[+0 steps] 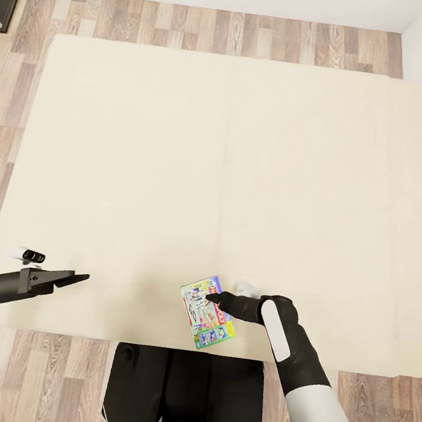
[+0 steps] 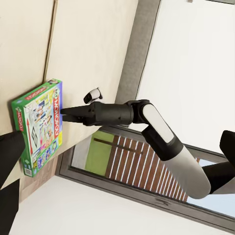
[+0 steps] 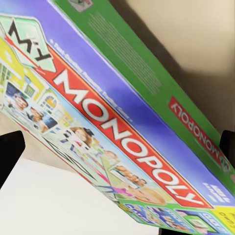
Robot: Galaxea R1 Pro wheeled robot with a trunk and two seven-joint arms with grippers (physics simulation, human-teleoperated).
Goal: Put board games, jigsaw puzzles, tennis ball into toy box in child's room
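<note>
One Monopoly box (image 1: pixel 207 312) is held tilted above the bed (image 1: pixel 243 175), low in the head view's centre, near the bed's front edge. The right gripper (image 1: pixel 213 298) reaches in from the right, its tips at the box's upper right edge; they clamp it. The left gripper (image 1: pixel 75 278) hovers at lower left, well apart; its opening is unclear.
</note>
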